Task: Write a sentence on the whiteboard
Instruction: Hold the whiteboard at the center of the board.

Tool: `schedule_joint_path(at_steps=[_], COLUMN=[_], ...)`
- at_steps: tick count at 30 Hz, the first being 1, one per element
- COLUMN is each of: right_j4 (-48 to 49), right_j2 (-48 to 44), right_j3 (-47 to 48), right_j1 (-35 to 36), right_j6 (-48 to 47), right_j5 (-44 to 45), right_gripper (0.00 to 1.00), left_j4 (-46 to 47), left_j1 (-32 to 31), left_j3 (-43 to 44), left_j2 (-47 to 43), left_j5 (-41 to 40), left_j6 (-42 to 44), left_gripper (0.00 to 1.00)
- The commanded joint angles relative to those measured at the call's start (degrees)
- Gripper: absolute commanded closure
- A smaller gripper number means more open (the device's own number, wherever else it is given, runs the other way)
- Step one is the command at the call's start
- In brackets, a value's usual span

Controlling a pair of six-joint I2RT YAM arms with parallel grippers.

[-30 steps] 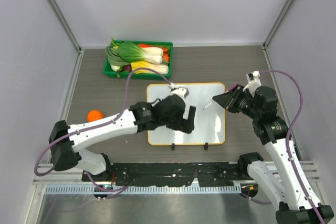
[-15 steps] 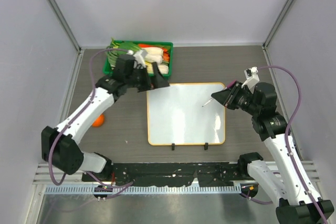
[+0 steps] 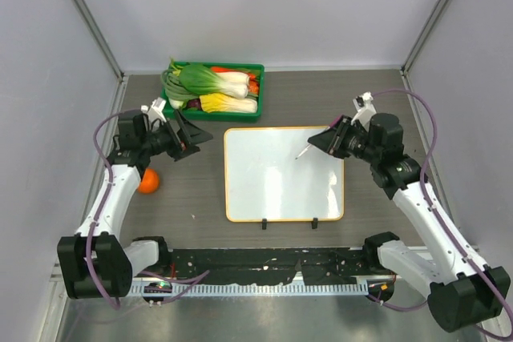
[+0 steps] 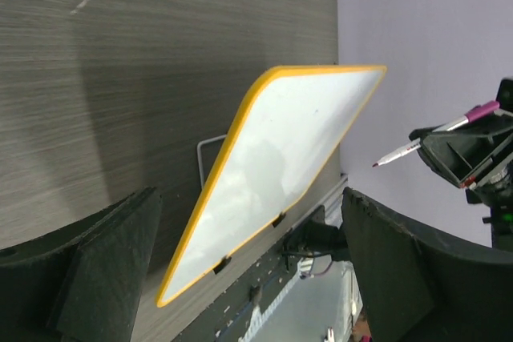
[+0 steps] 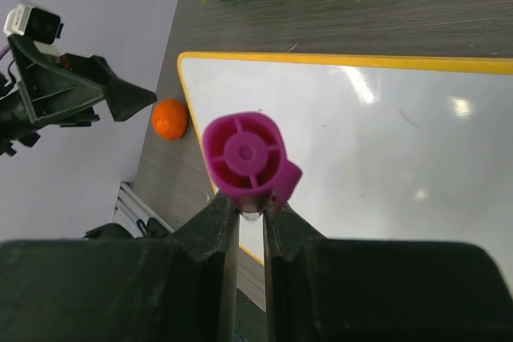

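The whiteboard (image 3: 280, 186) lies flat mid-table, its yellow rim and two black feet toward the arms. Its surface is blank and no sentence shows on it. It also shows in the left wrist view (image 4: 272, 174) and the right wrist view (image 5: 385, 142). My right gripper (image 3: 327, 140) is shut on a marker (image 3: 307, 150) with a purple cap end (image 5: 244, 154). The tip hangs over the board's upper right part. My left gripper (image 3: 199, 140) is open and empty, left of the board's top-left corner.
A green tray (image 3: 210, 114) of vegetables stands behind the board's left side. An orange (image 3: 147, 181) lies on the table left of the board, under my left arm. Grey walls close in the table on three sides.
My left arm has swung off the board to the far left, uncovering the blank surface. My right gripper has carried the marker a little up and left, over the board's upper right.
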Motion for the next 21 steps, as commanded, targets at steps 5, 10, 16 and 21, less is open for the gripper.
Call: schedule_joint_path(at_steps=[5,10,16,21], right_j4=[10.4,12.9,12.8,11.6], right_j2=[6.7,8.2,7.3,6.6], right_j3=[6.5,7.0,6.9,6.9], right_j1=[14.0,16.6,16.6,16.6], right_j6=[2.2,3.2,3.0,2.7], right_j5=[7.1,7.9,8.9,9.3], right_gripper=[0.99,0.99,0.99,0.99], left_j4=[15.2,21.7,26.5,29.6], left_j1=[0.0,-3.9,-12.0,-16.3], left_j3=[-3.5,-6.0,-5.6,-4.8], left_j2=[1.1,4.7,10.0,15.9], left_j5=[9.8,8.9,3.6,2.3], left_j6=[-2.0,-2.8,-3.0,-2.8], left_gripper=[0.04,0.04,0.08,0.17])
